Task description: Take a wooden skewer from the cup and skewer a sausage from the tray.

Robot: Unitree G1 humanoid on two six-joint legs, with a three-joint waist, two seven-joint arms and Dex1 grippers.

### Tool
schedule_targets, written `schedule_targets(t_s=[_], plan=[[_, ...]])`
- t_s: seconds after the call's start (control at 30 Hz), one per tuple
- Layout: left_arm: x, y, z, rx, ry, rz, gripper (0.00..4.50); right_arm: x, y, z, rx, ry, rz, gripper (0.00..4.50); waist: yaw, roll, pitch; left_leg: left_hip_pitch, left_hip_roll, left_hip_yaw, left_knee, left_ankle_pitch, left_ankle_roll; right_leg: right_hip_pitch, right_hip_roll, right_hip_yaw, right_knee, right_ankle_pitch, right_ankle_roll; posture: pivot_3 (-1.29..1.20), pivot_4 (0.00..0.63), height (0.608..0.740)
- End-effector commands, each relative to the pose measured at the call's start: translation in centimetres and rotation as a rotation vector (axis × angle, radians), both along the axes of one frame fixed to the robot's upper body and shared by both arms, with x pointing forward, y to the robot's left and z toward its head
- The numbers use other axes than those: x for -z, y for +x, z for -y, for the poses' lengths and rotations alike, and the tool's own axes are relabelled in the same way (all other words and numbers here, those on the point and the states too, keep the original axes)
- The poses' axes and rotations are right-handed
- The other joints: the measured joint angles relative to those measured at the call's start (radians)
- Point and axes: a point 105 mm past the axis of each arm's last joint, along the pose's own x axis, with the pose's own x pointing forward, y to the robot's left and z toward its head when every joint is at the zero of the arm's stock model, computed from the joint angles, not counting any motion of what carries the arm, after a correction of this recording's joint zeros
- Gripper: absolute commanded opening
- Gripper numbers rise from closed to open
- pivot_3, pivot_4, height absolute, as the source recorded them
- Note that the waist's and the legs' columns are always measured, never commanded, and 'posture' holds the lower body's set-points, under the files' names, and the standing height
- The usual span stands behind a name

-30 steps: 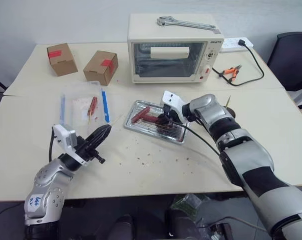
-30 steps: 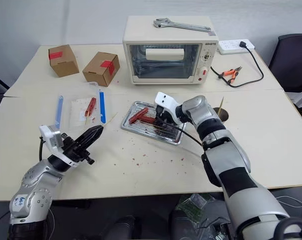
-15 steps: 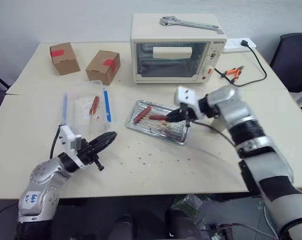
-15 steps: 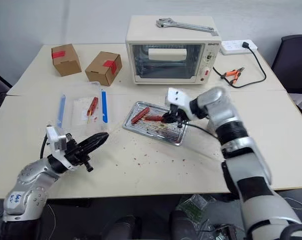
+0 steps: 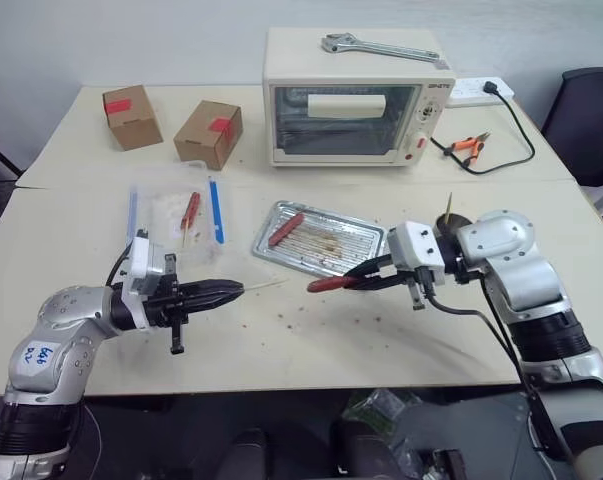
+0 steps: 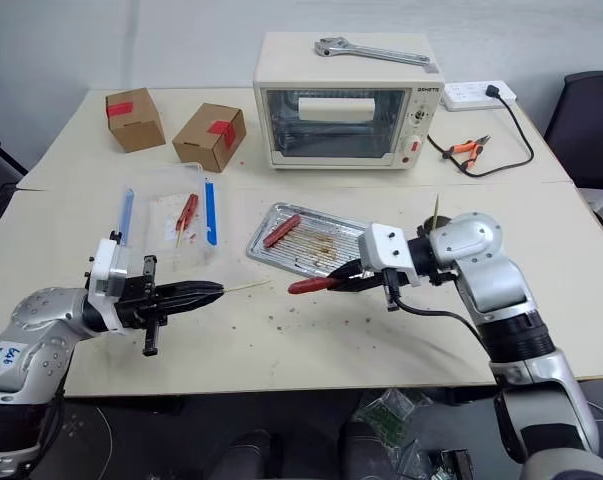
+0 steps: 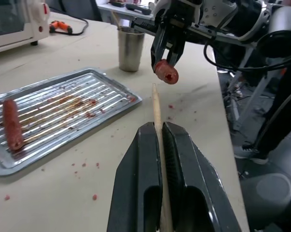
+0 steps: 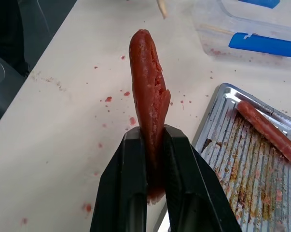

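Observation:
My left gripper [image 5: 224,291] is shut on the wooden skewer [image 7: 156,107], held level with its tip pointing right. Just beyond that tip, my right gripper [image 5: 367,276] is shut on a red-brown sausage [image 5: 329,284], held above the table in front of the tray [image 5: 333,243]. The sausage [image 8: 149,96] sticks out past the black fingers toward the skewer; a short gap separates them. A second sausage [image 5: 285,228] lies at the silver tray's left end. The cup [image 7: 131,48] stands behind my right wrist with another stick in it.
A toaster oven [image 5: 353,97] with a wrench [image 5: 381,46] on top stands at the back. Two cardboard boxes [image 5: 208,133] sit back left. A clear plastic box with blue clips [image 5: 173,213] lies left of the tray. Orange pliers [image 5: 464,145] and a power strip [image 5: 478,90] are back right.
My right gripper lifted a sausage out of the tray and drew it back toward the table's front. My left gripper swung the skewer round to point right at it.

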Motion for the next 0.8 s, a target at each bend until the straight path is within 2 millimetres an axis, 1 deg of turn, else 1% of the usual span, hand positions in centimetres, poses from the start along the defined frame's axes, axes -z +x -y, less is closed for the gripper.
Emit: schedule_targets(t_s=[0.03, 0.33, 0.47, 0.8], plan=[[-0.7, -0.4, 0.7, 0.047, 0.001, 0.014, 0.00, -1.3, -0.5, 0.1, 0.004, 0.040, 0.055, 0.20, 0.003, 0.000, 0.000, 0.000, 0.000, 0.000, 0.000, 0.000, 0.000, 0.000, 0.000, 0.000, 0.000, 0.000, 0.000, 0.00, 0.150, 0.740], [-1.0, 0.1, 1.9, 0.073, -0.007, 0.010, 0.00, -1.2, -0.6, -0.3, 0.019, 0.053, 0.048, 0.20, 0.007, 0.000, 0.000, 0.000, 0.000, 0.000, 0.001, 0.000, 0.000, 0.000, 0.000, 0.000, 0.000, 0.000, 0.000, 0.00, 0.150, 0.740], [-0.7, -0.1, 2.3, 0.095, -0.011, 0.001, 0.00, -1.2, -0.9, -0.7, 0.009, 0.057, 0.042, 0.20, 0.006, 0.000, 0.000, 0.000, 0.000, 0.000, 0.001, 0.000, 0.000, 0.000, 0.000, -0.001, 0.000, 0.000, 0.000, 0.00, 0.150, 0.740], [-0.9, 0.2, 3.0, 0.109, -0.021, 0.006, 0.00, -1.0, -1.3, -1.1, -0.007, 0.051, 0.025, 0.20, 0.007, 0.000, 0.000, 0.000, 0.000, -0.001, 0.002, 0.000, 0.000, 0.001, 0.000, -0.001, 0.000, 0.000, 0.000, 0.00, 0.150, 0.740]])
